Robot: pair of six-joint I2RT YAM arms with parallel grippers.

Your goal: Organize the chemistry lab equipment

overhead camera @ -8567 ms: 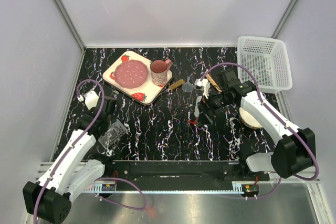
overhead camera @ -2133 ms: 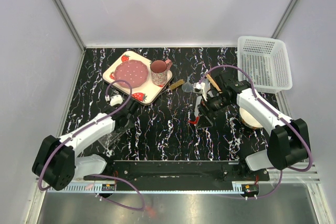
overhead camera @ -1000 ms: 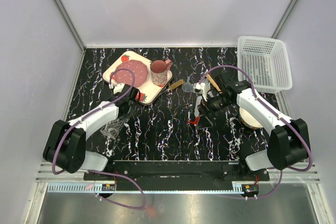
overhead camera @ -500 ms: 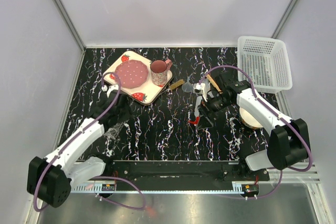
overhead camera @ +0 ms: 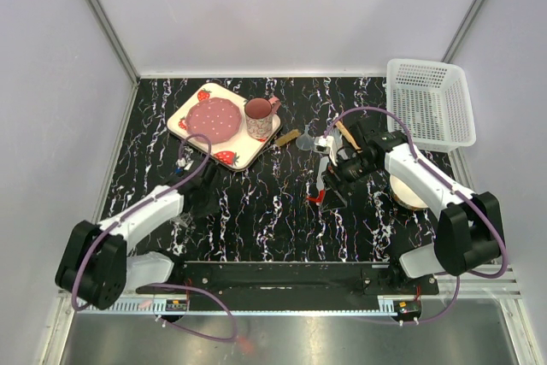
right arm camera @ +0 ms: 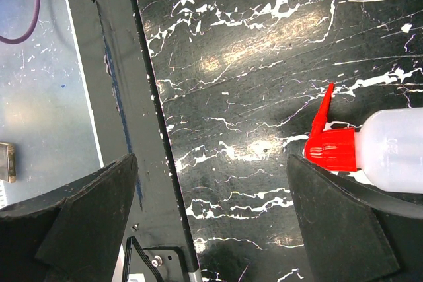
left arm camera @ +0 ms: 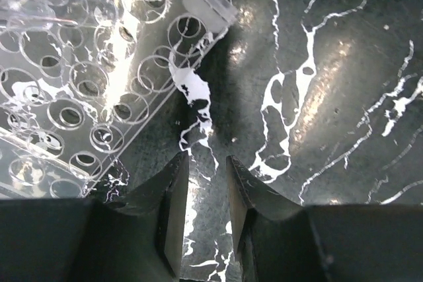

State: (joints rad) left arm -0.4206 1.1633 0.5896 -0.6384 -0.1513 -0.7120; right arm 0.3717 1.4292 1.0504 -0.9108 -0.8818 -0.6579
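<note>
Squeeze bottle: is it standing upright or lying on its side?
Lying on its side: the squeeze bottle stretches flat along the table, its red cap pointing sideways, in both the right wrist and top views.

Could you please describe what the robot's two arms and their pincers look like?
The left arm and right arm are white shells joined by black joints, each trailing a looping purple cable. The left pincer and right pincer each have two dark, matte, wedge-shaped fingers.

tube rack (left arm camera: 79, 97) cropped top-left, squeeze bottle (right arm camera: 390, 156) body cropped right
</note>
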